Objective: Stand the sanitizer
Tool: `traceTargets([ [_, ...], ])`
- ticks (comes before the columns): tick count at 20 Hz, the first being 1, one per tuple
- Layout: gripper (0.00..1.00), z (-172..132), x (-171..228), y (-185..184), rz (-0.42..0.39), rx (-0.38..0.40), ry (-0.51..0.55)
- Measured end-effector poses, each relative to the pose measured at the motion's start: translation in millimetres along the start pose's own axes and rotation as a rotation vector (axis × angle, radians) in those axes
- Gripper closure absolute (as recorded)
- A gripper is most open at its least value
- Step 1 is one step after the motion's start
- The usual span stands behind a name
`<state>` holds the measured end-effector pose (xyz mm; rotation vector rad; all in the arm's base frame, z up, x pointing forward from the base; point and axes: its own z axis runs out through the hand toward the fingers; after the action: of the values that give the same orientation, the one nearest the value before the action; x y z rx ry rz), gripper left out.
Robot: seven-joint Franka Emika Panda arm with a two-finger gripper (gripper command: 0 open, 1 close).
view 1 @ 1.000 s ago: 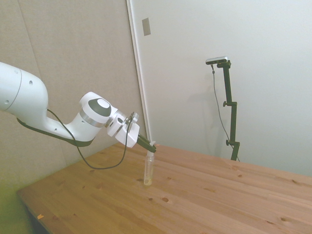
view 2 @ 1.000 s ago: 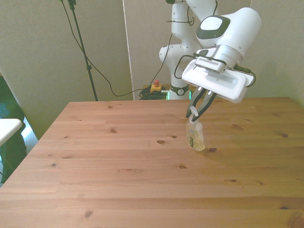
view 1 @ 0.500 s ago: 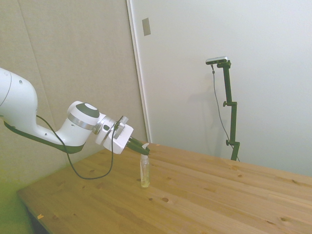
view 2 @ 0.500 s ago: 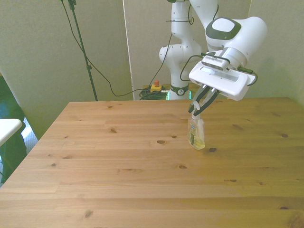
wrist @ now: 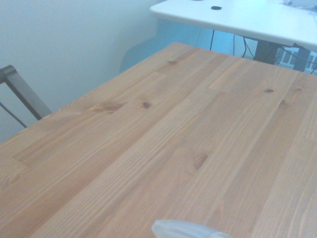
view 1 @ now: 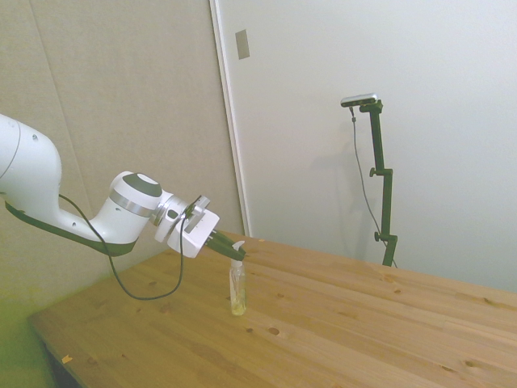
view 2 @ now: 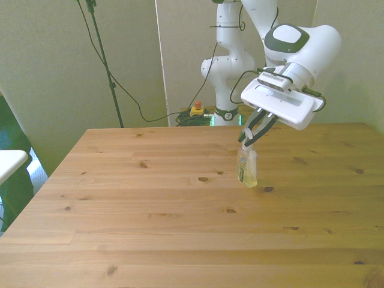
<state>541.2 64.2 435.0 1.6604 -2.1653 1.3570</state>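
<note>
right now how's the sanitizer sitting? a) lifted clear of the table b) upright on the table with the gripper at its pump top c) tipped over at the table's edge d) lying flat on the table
b: the sanitizer stands upright with its base on the table, and the gripper is closed around its white pump top.

Sanitizer (view 2: 247,168) upright on table (view 2: 150,228), tool (view 2: 248,139) at top

sanitizer (wrist: 190,230): showing in the wrist view only as a blurred whitish sliver, being cut off by the picture's edge.
gripper (view 2: 246,143): fingertips crowding the sanitizer's pump; actual contact staying too small to tell.
sanitizer label: reading as a pale smear.
</note>
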Motion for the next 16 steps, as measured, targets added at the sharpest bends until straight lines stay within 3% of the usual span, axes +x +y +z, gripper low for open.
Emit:
traceTargets([
  [16, 0.00, -2.3, -2.6, 0.0, -0.003, 0.003, -0.005],
])
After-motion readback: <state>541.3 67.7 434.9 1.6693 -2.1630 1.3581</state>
